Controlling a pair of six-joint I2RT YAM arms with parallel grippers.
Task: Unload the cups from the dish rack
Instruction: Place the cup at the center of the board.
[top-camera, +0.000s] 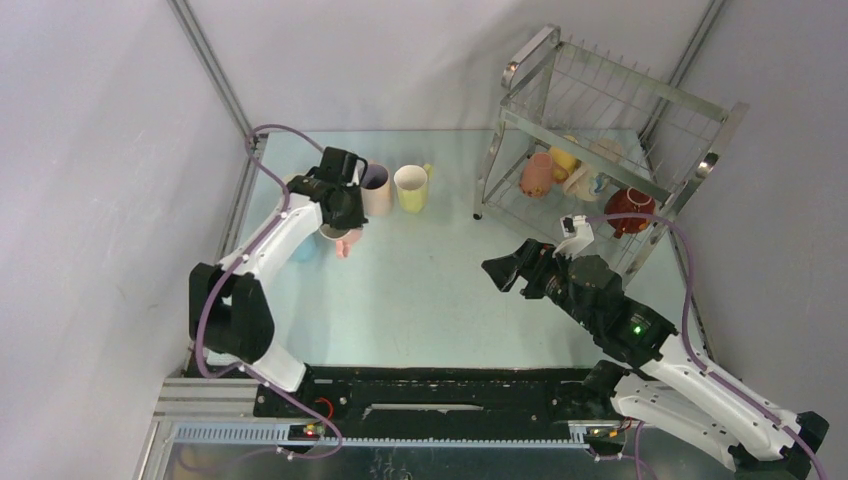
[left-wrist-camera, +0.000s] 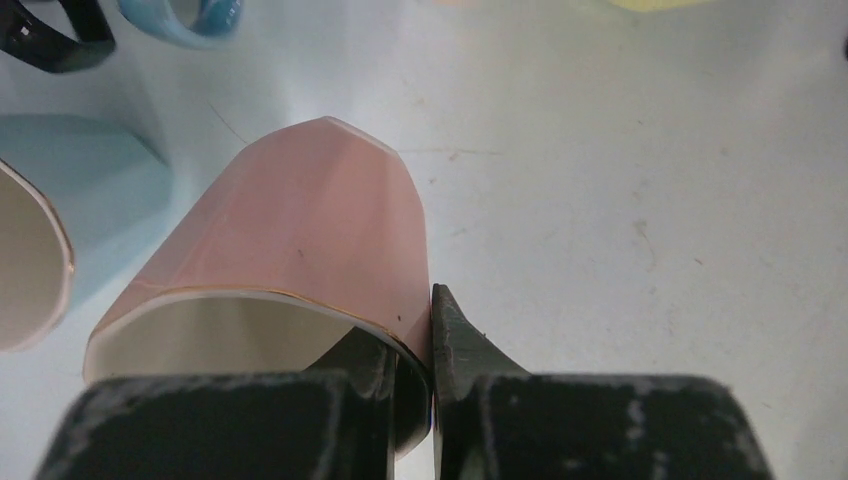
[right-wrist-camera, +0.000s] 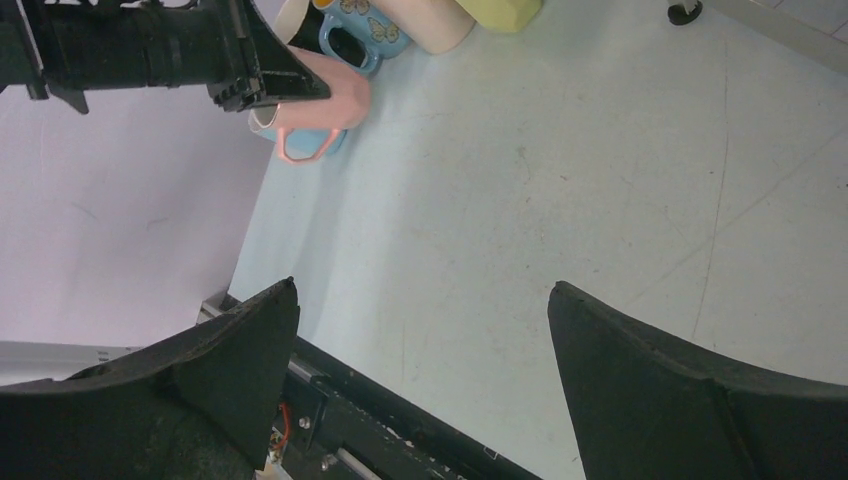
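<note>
My left gripper is shut on the rim of a pink cup, with one finger inside and one outside. The cup stands upright at the table's back left, among unloaded cups. I cannot tell whether its base touches the table. In the right wrist view the pink cup shows its handle below the left gripper. My right gripper is open and empty above mid-table. The dish rack stands at the back right. It holds a pink cup, a yellow one, a cream one and a dark red one.
Beside the held cup stand a cream cup, a yellow cup and a light blue cup. A blue handle and a black handle lie just beyond. Walls close in on the left and at the back.
</note>
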